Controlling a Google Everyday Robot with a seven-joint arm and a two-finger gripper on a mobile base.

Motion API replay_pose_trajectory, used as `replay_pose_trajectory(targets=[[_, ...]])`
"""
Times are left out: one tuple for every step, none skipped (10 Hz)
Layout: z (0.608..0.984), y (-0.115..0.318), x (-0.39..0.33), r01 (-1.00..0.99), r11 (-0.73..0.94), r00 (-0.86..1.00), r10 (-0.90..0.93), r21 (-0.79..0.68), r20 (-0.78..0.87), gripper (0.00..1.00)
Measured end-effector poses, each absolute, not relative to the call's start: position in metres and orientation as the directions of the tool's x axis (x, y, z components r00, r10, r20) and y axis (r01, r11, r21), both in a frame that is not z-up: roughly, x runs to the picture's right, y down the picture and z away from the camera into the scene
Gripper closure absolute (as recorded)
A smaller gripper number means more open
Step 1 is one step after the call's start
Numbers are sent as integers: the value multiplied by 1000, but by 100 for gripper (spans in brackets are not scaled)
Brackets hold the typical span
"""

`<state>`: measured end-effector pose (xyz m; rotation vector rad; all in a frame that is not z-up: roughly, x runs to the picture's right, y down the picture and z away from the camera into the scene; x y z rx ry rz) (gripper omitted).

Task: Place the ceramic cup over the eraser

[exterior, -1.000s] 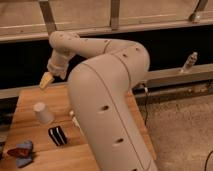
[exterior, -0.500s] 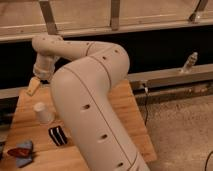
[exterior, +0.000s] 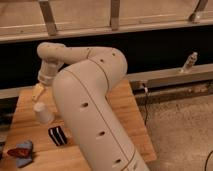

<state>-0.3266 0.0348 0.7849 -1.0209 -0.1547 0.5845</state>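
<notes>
The camera view shows a light wooden surface [exterior: 30,102] filling the lower left. Behind it a dark wall runs under a pale ledge with metal uprights, and grey floor [exterior: 180,130] lies to the right. A slim white bottle [exterior: 189,62] stands on a rail far off at 2 o'clock, and a thin cable [exterior: 145,102] hangs by the surface's right edge. The bulky cream arm [exterior: 95,105] sweeps up from the bottom centre and bends back to the left. The gripper [exterior: 38,93] hangs just above the ceramic cup [exterior: 43,113], at about 11 o'clock from it. Its yellowish fingers are spread apart and hold nothing. The cup is small, plain white and tapered, standing on the surface with its long axis leaning slightly from 11 to 5 o'clock. The eraser [exterior: 57,135] lies flat near the cup at 5 o'clock, apart from it. It is a black block with white stripes, its long axis also running from 11 to 5 o'clock. Blue and red flat pieces [exterior: 21,152] lie at 8 o'clock from the eraser.
</notes>
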Motion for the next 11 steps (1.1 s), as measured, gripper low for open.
replay_pose_trajectory(targets=[[786,40,-326,-389,373,838,524,-842,-154,20],[788,46,-327,-388,362,839,518,-847,-163,20],[786,45,-329,-385,363,840,518,-848,-160,20],[787,45,-328,-387,362,840,518,-848,-162,20],[787,45,-327,-388,362,839,519,-848,-163,20],[787,45,-327,-389,362,840,518,-847,-163,20],[786,45,-328,-386,365,842,514,-847,-163,20],[786,44,-331,-378,372,850,503,-848,-158,20],[788,44,-336,-367,379,858,490,-849,-152,20],[788,45,-342,-352,389,868,477,-851,-141,20],[788,45,-341,-348,393,871,472,-851,-138,20]])
